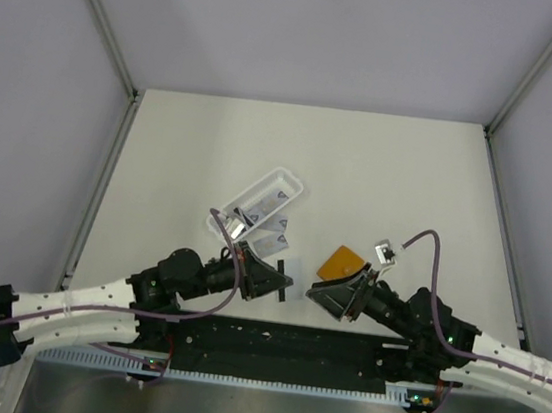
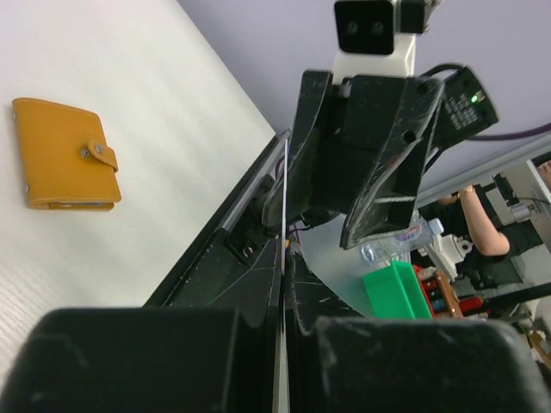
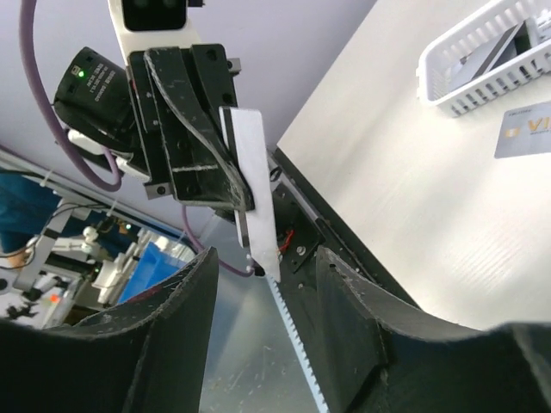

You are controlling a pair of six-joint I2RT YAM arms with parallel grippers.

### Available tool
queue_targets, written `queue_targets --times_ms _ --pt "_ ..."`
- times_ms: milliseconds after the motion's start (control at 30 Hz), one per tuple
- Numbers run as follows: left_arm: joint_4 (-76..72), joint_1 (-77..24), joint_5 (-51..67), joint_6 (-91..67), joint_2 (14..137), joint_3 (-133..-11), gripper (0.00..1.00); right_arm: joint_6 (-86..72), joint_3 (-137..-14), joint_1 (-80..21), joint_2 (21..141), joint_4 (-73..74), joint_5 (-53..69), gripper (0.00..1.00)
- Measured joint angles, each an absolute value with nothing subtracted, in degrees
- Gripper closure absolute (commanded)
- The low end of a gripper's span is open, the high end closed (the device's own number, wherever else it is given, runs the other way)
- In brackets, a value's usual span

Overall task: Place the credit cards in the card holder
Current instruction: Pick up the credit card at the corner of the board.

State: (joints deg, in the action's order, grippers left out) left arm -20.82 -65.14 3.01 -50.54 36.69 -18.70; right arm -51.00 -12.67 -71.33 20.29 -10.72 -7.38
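Observation:
My left gripper (image 1: 277, 282) is shut on a white credit card (image 1: 290, 269), held on edge above the table's near edge. In the left wrist view the card (image 2: 282, 198) shows as a thin line between my closed fingers (image 2: 250, 344). My right gripper (image 1: 322, 295) is open and empty, facing the left one a short way off. In the right wrist view the held card (image 3: 255, 185) shows in the left gripper, beyond my open right gripper (image 3: 267, 275). The orange-tan card holder (image 1: 342, 263) lies shut on the table just beyond my right gripper; it also shows in the left wrist view (image 2: 62, 153).
A long white tray (image 1: 277, 181) with cards in it lies beyond my left gripper; it also shows in the right wrist view (image 3: 448, 86). Two loose cards (image 1: 274, 231) lie on the table between tray and gripper. The black base rail (image 1: 280, 340) runs along the near edge.

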Motion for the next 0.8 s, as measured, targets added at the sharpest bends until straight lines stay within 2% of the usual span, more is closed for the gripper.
queue_targets --times_ms 133,467,500,667,700,800 --pt "-21.0 -65.1 5.6 -49.4 38.5 -18.8 1.0 -47.9 -16.3 -71.3 20.7 -6.2 -7.7 0.48" --pt "-23.5 -65.1 13.1 -47.9 45.6 -22.2 1.0 -44.8 -17.8 -71.3 26.2 -5.5 -5.3 0.5" --pt "-23.5 -65.1 13.3 -47.9 45.8 -22.2 1.0 -44.7 -17.8 -71.3 26.5 -5.5 -5.1 0.53" --pt "-23.3 -64.9 13.5 -47.4 46.0 -22.3 1.0 -44.7 -17.8 -71.4 25.9 -6.0 -3.9 0.99" --pt "-23.3 -64.8 13.4 -47.2 46.0 -22.3 1.0 -44.5 -17.8 -71.4 25.5 -6.1 -3.7 1.0" --pt "-24.0 -64.8 13.8 -47.2 46.0 -22.4 0.91 -45.0 -17.7 -71.3 24.2 -6.0 -3.6 1.0"
